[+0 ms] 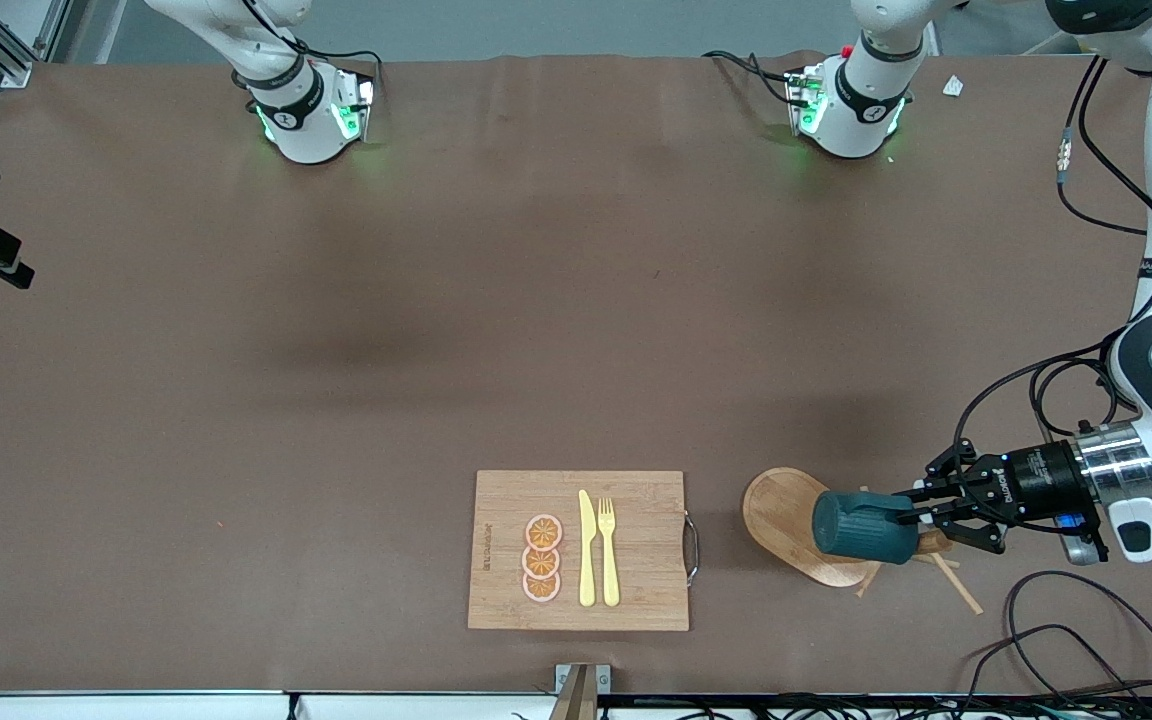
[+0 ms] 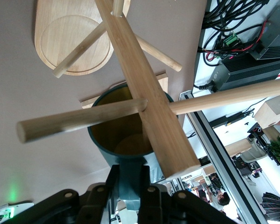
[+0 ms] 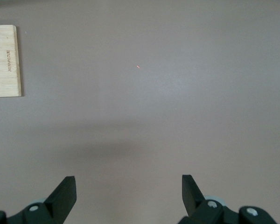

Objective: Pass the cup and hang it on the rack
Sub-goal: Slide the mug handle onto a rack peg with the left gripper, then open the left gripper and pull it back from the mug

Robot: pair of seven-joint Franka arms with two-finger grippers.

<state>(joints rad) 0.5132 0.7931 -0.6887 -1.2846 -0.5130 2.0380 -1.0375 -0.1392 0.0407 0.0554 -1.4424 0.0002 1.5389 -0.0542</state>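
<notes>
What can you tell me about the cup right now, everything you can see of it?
The cup is a small dark teal-green cylinder with a mustard-yellow inside, glossy like ceramic. It lies on its side in the air, base toward the cutting board's end, mouth toward the left gripper, whose jaws are shut on its small handle. It hangs over the wooden rack. In the left wrist view the rack's post and a peg cross its open mouth; whether they touch it is unclear.
</notes>
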